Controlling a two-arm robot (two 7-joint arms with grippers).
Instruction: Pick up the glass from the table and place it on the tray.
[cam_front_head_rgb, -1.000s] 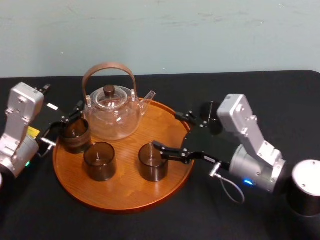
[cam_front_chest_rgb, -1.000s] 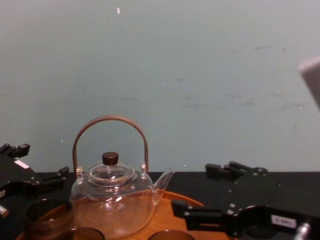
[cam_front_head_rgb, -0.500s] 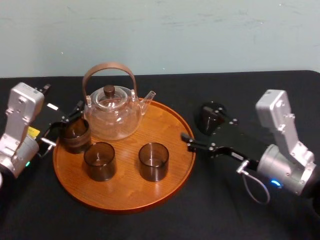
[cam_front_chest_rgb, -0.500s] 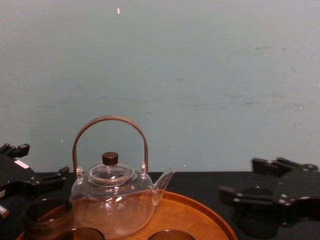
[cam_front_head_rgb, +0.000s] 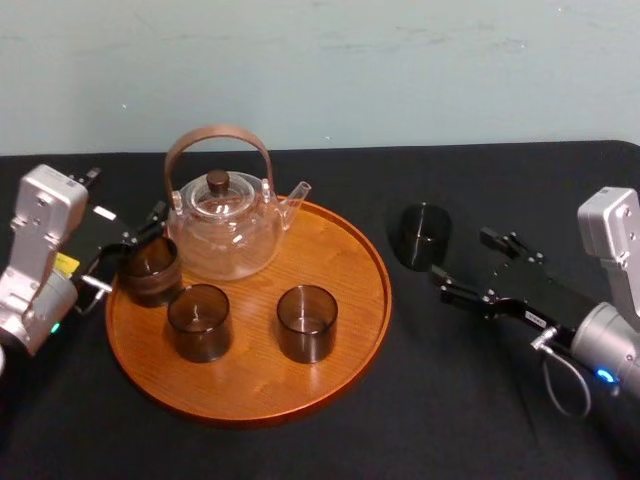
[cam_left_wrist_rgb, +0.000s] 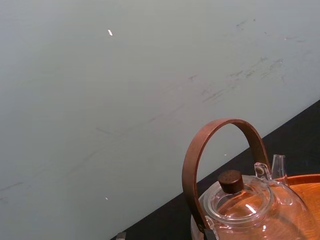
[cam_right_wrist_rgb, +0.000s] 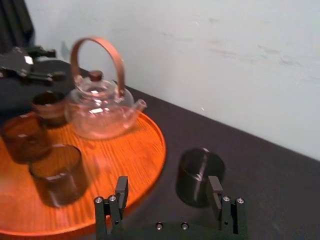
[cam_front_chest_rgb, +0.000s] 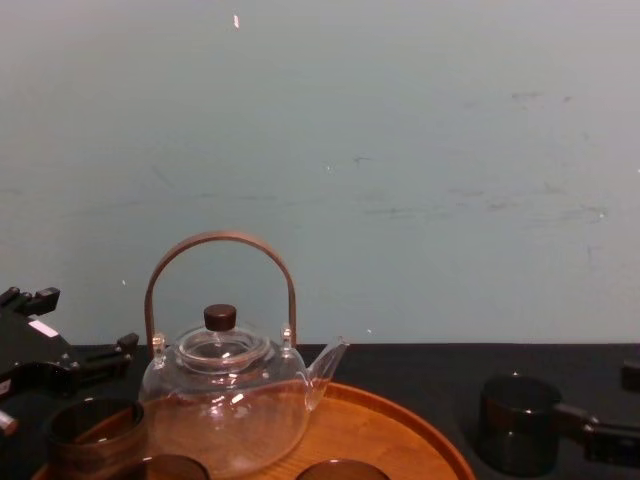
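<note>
The right gripper (cam_front_head_rgb: 462, 261) hangs low over the table (cam_front_head_rgb: 330, 450) at the near right. Its jaws are wide apart and hold nothing. Just past it stands the glass (cam_front_head_rgb: 422, 235), on the table to the right of the tray (cam_front_head_rgb: 250, 400), not touching it. The right wrist view shows the glass off to the right of the middle of the gap between the jaws. The chest view shows its side: it stands straight, open end up. On the left, the left gripper (cam_front_head_rgb: 128, 250) sits at the tray's edge, jaws apart.

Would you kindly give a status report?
Right gripper open, short of dark glass tumbler on black table. Left gripper at left rim of round orange-brown wooden tray. Nothing blocking tumbler.
</note>
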